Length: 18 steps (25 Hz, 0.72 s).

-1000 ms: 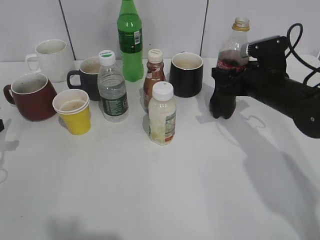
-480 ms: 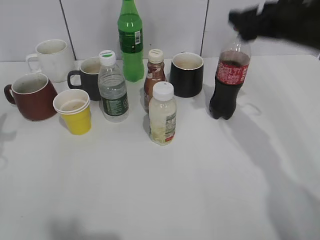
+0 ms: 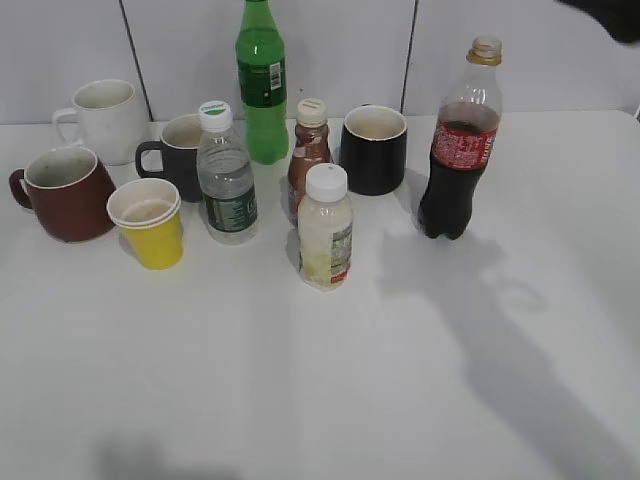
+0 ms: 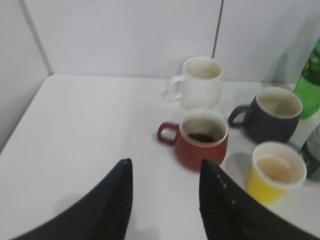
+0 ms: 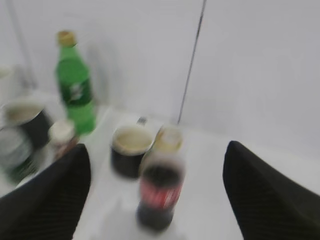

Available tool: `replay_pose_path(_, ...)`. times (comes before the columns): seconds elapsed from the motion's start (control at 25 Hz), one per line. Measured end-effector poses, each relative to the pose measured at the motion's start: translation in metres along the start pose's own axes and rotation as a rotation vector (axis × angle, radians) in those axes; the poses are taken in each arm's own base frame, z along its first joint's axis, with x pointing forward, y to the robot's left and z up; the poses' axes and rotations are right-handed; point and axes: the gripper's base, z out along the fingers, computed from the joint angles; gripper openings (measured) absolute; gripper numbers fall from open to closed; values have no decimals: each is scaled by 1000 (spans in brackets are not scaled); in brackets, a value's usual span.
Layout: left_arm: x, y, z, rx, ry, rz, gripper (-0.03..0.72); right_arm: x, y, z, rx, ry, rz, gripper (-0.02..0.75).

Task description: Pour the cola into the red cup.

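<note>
The cola bottle (image 3: 458,150) stands upright and capped on the table's right side, held by nothing. It shows blurred in the right wrist view (image 5: 160,192), below and between the wide-open jaws of my right gripper (image 5: 157,149), which is well above it. The red cup (image 3: 62,193) sits at the far left; in the left wrist view (image 4: 202,147) a little dark liquid shows in its bottom. My left gripper (image 4: 166,170) is open and empty, above the table, short of the red cup.
A white mug (image 3: 105,118), a dark mug (image 3: 178,152), a yellow paper cup (image 3: 150,222), a water bottle (image 3: 226,175), a green bottle (image 3: 261,85), a small brown bottle (image 3: 307,155), a milky bottle (image 3: 325,228) and a black mug (image 3: 373,148) crowd the middle and left.
My right gripper let go of the cola bottle and rose up and away, almost out of the exterior view. The bottle stays standing where it was.
</note>
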Motion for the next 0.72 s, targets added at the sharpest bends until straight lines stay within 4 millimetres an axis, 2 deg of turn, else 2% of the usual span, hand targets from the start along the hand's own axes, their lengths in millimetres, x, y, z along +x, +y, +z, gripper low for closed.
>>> replay_pose_path(0.16, 13, 9, -45, -37, -2, -27, 347, 22, 10, -56, -77, 125, -18, 613)
replay_pose_path(0.36, 37, 17, -92, -36, -10, -31, 347, 66, -10, -135, -55, 334, -46, 603)
replay_pose_path(0.48, 55, 19, -109, -25, 48, 13, 347, 90, -21, -179, -70, 334, -24, 597)
replay_pose_path(0.6, 68, 19, -120, -7, 95, 37, 347, 118, -24, -203, -97, 307, 4, 596)
replay_pose_path(0.72, 79, 18, -120, 22, 112, 64, 347, 143, -23, -208, -125, 291, 22, 595)
